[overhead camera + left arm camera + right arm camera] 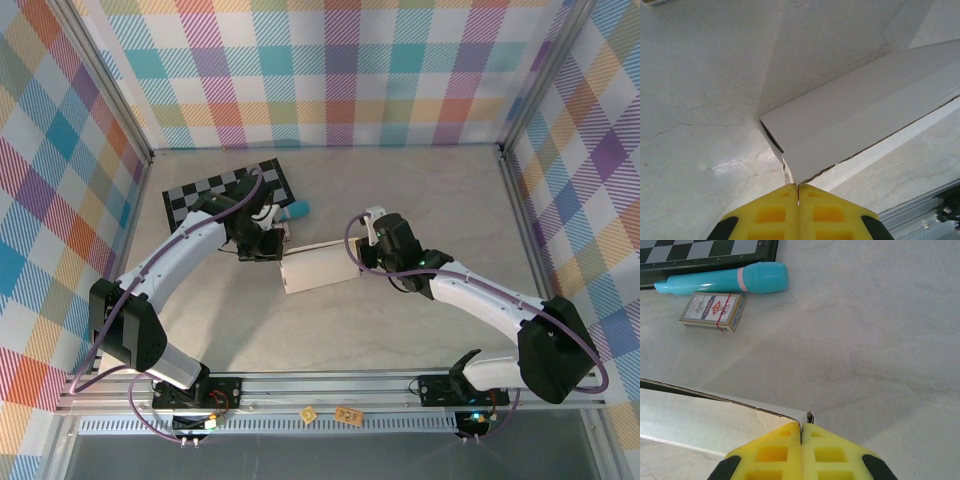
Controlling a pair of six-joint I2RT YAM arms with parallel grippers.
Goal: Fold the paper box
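Note:
The paper box (pixel 318 268) is a white, shallow, folded box held up above mid-table between both arms. My left gripper (pixel 268 247) is at its left end. In the left wrist view the yellow fingers (pixel 771 212) are shut, pinching the box's near corner (pixel 798 181), and the box (pixel 865 115) stretches away to the right. My right gripper (pixel 364 262) is at the box's right end. In the right wrist view it (pixel 802 426) is shut on a thin card edge at the corner of the box (pixel 700 420).
A black-and-grey checkerboard (pixel 228 187) lies at the back left, also seen as the checkerboard (pixel 700 250). A teal toy microphone (pixel 730 279) and a small printed card pack (pixel 713 312) lie just in front of it. Plaid walls enclose the table.

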